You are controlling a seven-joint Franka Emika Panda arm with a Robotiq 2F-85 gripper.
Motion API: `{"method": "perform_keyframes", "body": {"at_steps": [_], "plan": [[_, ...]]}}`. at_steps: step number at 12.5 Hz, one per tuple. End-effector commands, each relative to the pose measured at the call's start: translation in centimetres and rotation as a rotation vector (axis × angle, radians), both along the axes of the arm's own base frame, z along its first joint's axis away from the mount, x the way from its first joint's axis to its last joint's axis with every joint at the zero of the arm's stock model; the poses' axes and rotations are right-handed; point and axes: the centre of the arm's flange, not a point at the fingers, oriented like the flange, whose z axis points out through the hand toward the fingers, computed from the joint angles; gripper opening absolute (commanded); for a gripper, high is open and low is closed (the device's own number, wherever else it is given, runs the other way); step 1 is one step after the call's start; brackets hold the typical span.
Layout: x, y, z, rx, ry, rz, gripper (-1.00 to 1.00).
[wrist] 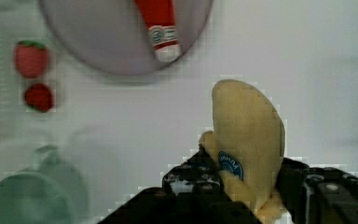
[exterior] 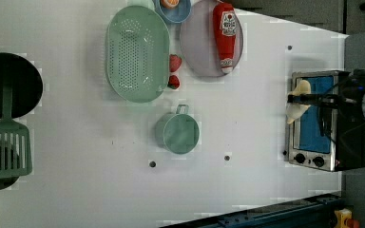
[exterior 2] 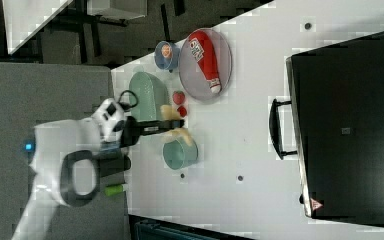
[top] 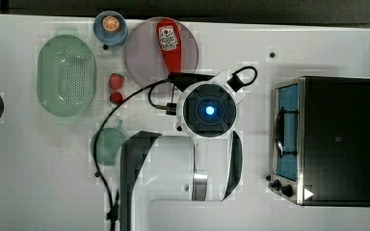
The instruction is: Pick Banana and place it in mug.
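The gripper [wrist: 244, 186] is clamped on the banana [wrist: 249, 140], its two dark fingers [wrist: 193, 179] pinching the fruit low on its body, close by the blue sticker, so that the rounded end sticks out past the tips. Held this way, most of the banana's length hangs free beyond the fingers, which looks like a sensible hold for feeding it end-first into a narrow opening.

In the right view the banana [exterior 2: 172, 122] sits in the gripper [exterior 2: 172, 125] up off the white table [exterior 2: 260, 150], and the mug [exterior 2: 181, 151] stands on the table close beside the fingertips, its mouth facing up and nothing in it. In the wrist view the mug [wrist: 30, 196] lies off to one side of the fingers, not under them, so I'd judge the carry is under way but the banana is not yet over the rim.

Beyond the gripper's tips lie a grey plate [wrist: 121, 42] with a red ketchup bottle [wrist: 158, 25] on it, and two strawberries [wrist: 30, 58] off toward the mug's side. These sit clear of the straight line to the mug, so the sideways move should meet nothing. The drop needs the banana centred, since the mug's mouth is small.
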Motion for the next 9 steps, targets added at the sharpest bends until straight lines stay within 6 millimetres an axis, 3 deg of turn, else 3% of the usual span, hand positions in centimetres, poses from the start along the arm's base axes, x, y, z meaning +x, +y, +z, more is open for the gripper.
{"method": "perform_keyframes", "body": {"at_steps": [1, 3, 4, 7, 9], "plan": [[-1.2, 3.9, 5.7, -0.010, 0.032, -0.045, -0.30], [-1.9, 7.5, 8.1, -0.017, 0.028, -0.045, -0.30], [-2.4, 10.8, 8.6, -0.023, 0.031, -0.103, -0.30], [-4.2, 17.9, 7.4, -0.032, 0.053, -0.199, -0.30], [-5.3, 21.6, 5.7, -0.042, 0.078, -0.241, -0.30]]}}
